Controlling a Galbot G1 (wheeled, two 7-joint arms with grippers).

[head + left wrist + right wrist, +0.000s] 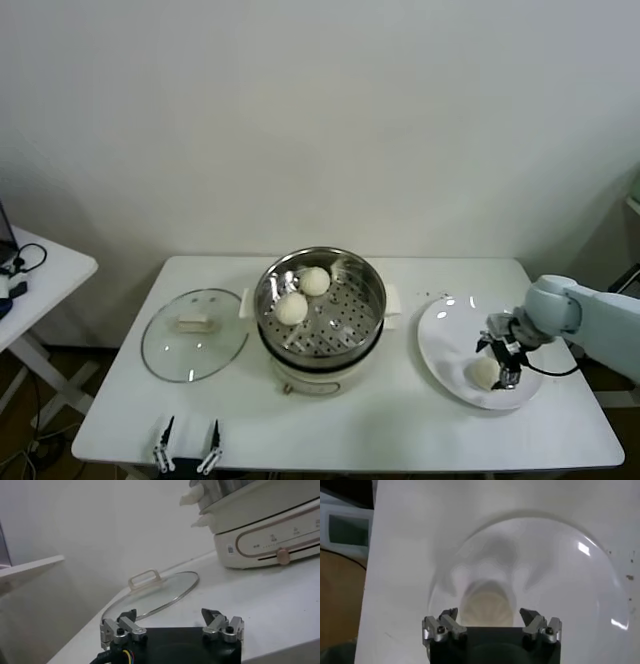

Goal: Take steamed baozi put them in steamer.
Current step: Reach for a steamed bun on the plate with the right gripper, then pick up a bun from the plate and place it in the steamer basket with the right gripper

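1. Right end effector (489, 622) hangs spread wide over a baozi (486, 608) on the plate (445, 345), fingers either side, not clamped.
2. Steamer (320, 300) holds two baozi (292, 308).
3. Left end effector (170, 622) released, low at the table (400, 420) edge near the lid (193, 335).

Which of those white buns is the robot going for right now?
The lone bun on the white plate, between the open right gripper's fingers. The other two buns sit in the steamer.
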